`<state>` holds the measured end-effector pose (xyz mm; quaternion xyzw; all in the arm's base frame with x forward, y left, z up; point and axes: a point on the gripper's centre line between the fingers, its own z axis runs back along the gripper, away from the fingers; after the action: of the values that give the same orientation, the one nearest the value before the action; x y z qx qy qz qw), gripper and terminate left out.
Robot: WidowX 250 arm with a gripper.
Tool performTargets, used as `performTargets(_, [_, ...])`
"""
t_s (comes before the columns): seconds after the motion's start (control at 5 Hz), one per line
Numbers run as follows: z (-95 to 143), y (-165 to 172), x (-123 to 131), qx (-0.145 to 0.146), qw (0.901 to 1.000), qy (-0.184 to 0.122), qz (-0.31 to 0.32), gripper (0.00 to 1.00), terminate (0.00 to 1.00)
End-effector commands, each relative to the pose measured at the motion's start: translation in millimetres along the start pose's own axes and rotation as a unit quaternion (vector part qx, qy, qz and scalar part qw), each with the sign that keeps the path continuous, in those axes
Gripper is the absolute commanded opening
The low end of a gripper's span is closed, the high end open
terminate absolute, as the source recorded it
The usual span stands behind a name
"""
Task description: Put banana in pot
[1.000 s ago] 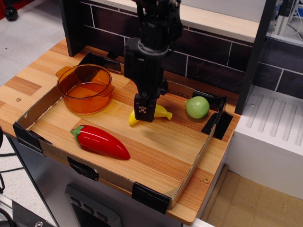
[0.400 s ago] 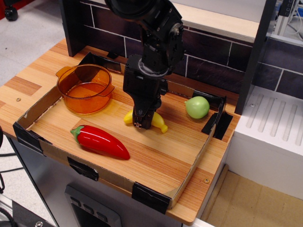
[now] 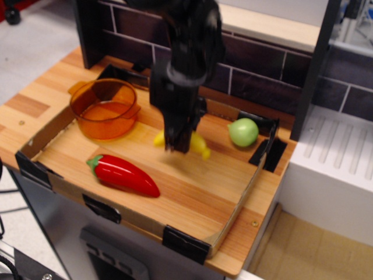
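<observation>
The yellow banana [image 3: 201,144] lies across the middle of the tray, and its two ends stick out left and right of my black gripper [image 3: 176,143]. The gripper comes straight down from above and is shut on the banana's middle. The picture is blurred by motion. The banana looks slightly off the wood, with a faint shadow under it. The orange translucent pot [image 3: 105,108] stands upright and empty at the tray's back left, about a pot's width left of the gripper.
A red pepper [image 3: 123,175] lies at the front left of the tray. A round green fruit [image 3: 243,132] sits at the back right. A low cardboard wall [image 3: 238,209] with black corner clips rims the wooden tray. A dark brick wall stands behind.
The gripper came down over the banana, which turned and shifted a little. Now the gripper and banana sit slightly higher and are blurred by motion.
</observation>
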<state>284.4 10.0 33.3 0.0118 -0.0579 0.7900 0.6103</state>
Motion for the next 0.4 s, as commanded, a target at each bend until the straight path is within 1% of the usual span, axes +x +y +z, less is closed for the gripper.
performTargets(0.0, [66.0,-32.7,46.2,-0.069,0.9955,0.032,0.056,0.00,0.00])
performTargets(0.2, [62.1,-42.6,79.6,-0.067,0.9945,0.027,0.076,0.00,0.00])
